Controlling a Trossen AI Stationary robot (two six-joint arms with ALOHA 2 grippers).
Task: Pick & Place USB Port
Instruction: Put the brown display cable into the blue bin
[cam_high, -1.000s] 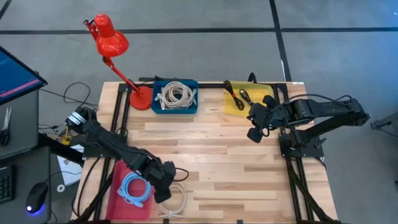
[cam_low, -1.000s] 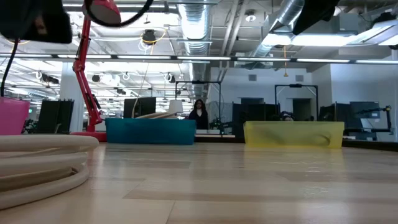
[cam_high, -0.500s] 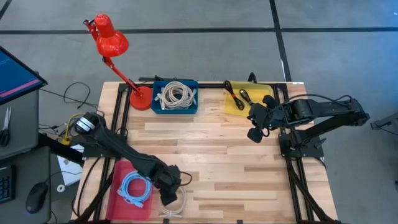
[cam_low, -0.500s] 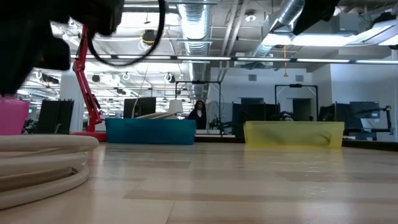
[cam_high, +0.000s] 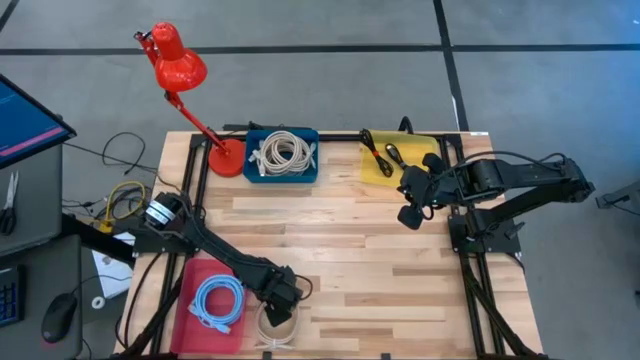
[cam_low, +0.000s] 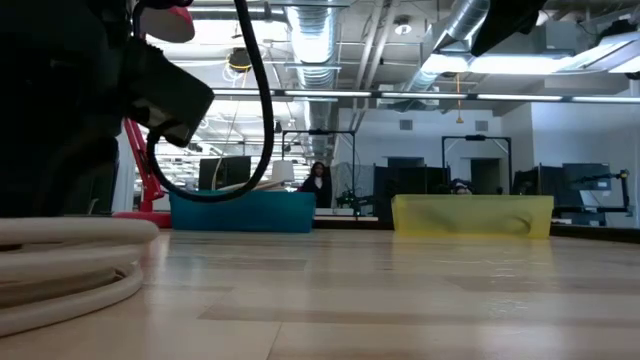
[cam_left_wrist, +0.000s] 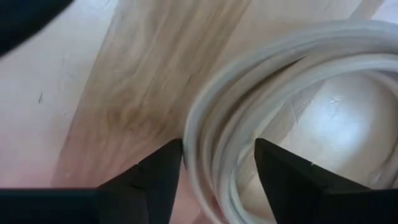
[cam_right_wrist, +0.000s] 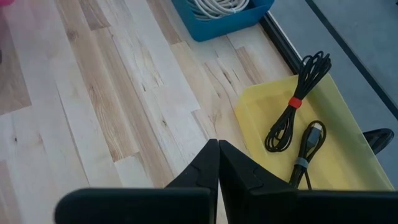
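A coiled white cable (cam_high: 278, 322) lies flat on the wood near the table's near-left edge. In the low view the white cable (cam_low: 60, 260) fills the left foreground. My left gripper (cam_high: 281, 300) points down over the coil's far side and is open. In its wrist view my left gripper (cam_left_wrist: 219, 180) has a bundle of the coil's strands (cam_left_wrist: 217, 149) between its two fingers. My right gripper (cam_high: 408, 215) hangs shut above the table beside the yellow tray (cam_high: 425, 148), holding nothing. My left gripper comes from above with one finger (cam_left_wrist: 158, 177) outside the coil and the other finger (cam_left_wrist: 286, 180) inside its ring, across the strands. I cannot tell whether either finger touches the cable. The coil lies flat on the table.
A pink tray (cam_high: 190, 275) with a blue coiled cable (cam_high: 215, 302) sits just left of the white coil. A blue bin (cam_high: 250, 172) of white cables and a red lamp (cam_high: 180, 70) stand at the far edge. Black cables (cam_right_wrist: 297, 102) lie in the yellow tray.
My left gripper has come down and moved a little toward the table's right and near edges, from above the pink tray's edge onto the white coil. In the low view its arm has sunk into the picture's left. The coil has not moved.
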